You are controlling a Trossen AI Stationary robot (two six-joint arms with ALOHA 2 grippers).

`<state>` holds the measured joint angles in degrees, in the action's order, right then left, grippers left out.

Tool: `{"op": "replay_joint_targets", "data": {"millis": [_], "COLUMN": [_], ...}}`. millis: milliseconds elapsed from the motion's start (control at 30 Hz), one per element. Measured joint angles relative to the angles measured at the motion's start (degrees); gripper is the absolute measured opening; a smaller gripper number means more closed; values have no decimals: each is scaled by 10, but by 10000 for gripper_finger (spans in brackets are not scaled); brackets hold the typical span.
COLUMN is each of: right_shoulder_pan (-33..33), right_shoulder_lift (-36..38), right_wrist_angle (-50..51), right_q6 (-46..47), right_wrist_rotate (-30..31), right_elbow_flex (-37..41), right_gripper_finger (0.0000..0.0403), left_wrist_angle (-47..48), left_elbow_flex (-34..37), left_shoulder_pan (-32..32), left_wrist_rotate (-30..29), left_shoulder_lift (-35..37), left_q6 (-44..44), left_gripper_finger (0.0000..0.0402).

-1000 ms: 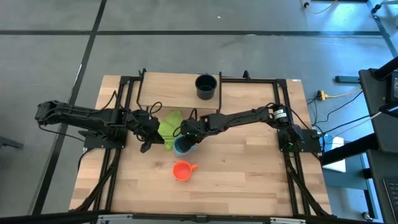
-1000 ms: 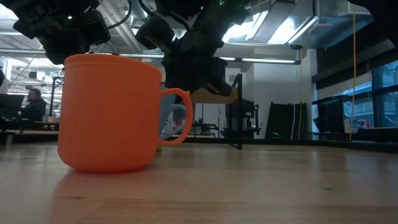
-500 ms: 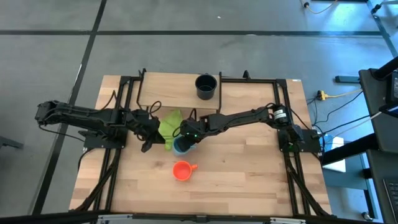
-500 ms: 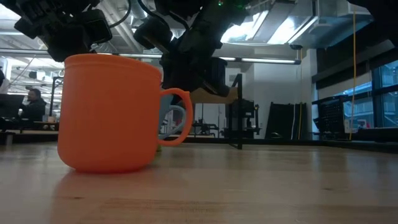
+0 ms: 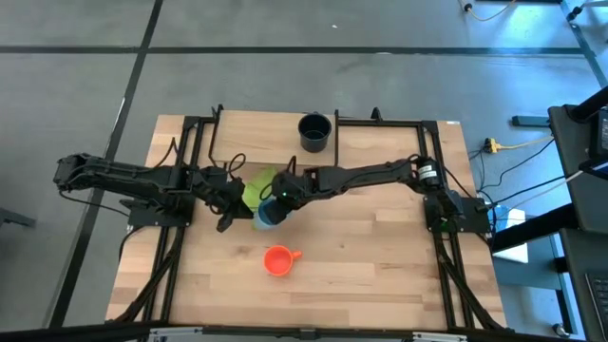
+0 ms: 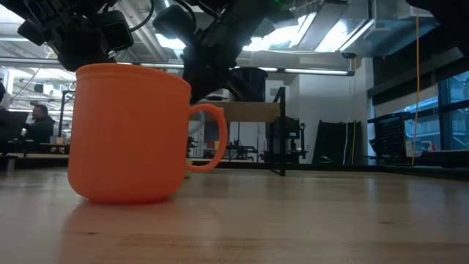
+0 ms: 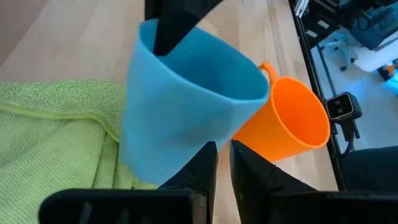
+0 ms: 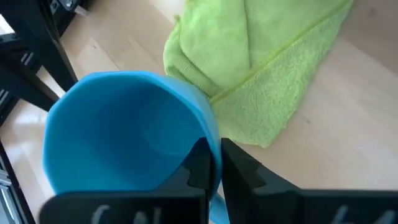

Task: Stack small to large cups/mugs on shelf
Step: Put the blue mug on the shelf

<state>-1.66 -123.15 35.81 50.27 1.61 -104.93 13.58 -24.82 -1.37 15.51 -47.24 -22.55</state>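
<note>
Item one, my left gripper (image 5: 224,224): parked low over the table's left-centre, fingers (image 7: 202,163) nearly together with only a narrow slot between them, nothing in them. Item two, green cloth (image 5: 255,190): crumpled just to the right of my left gripper, between it and my right gripper, lying flat on the table (image 5: 380,256). Item three, my right gripper (image 5: 271,201): reached across to mid-table, jaws pinched tight on the rim of the light blue mug (image 5: 266,214), one finger inside the wall and one outside; the mug hangs tilted, clear of the table and partly over the cloth's edge. Item four, orange mug (image 5: 276,260): upright on the table, near and in front of my right gripper, apart from the blue mug, handle pointing to the right in the high view. Item five, shelf (image 5: 256,138): the light-wood board behind both grippers, toward the table's far edge. Item six, dark navy mug (image 5: 314,132): upright at the shelf's right end, well behind my right gripper.
</note>
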Motion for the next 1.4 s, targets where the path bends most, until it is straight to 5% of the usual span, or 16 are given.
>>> {"op": "replay_joint_targets", "data": {"millis": [1100,1400], "right_shoulder_pan": [12,26], "right_shoulder_lift": [0,0], "right_wrist_angle": [55,122], "right_q6": [-36,-99], "right_wrist_rotate": [-13,18], "right_elbow_flex": [-28,-124], "right_gripper_finger": [24,24], "left_wrist_angle": [1,-1], "left_elbow_flex": [0,-1], "left_shoulder_pan": [0,0], "left_wrist_rotate": [-35,-62], "left_shoulder_lift": [0,1], "left_q6": [6,3], "left_gripper_finger": [41,41]}}
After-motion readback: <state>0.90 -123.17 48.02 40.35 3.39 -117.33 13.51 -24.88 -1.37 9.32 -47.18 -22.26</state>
